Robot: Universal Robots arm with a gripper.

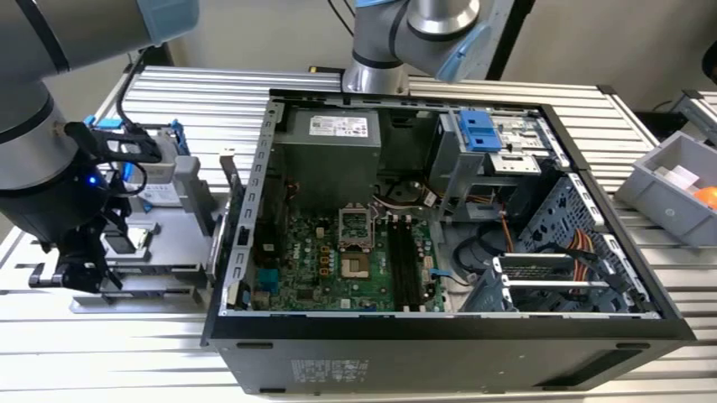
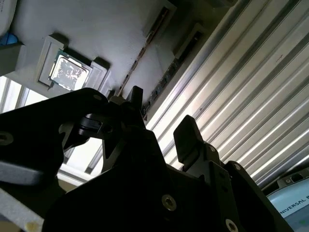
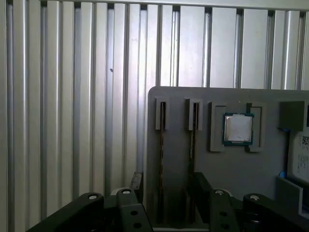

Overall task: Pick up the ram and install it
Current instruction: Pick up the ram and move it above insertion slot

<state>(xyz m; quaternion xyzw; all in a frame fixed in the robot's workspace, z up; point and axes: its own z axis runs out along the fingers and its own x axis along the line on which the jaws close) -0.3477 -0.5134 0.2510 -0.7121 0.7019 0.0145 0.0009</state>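
Exterior view: the gripper (image 1: 76, 279) hangs low over the grey tray (image 1: 168, 227), to the exterior view's left of the case (image 1: 448, 344)

Second wrist view: the fingers (image 2: 187, 133) are spread apart and hold nothing

First wrist view: the ram (image 3: 161, 154) stands edge-on in a tray slot, its long axis running straight away from the gap between the fingertips

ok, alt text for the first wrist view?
Open end effector over a grey tray holding two ram sticks edge-on in slots, with a processor chip beside them, all on a ribbed metal table.
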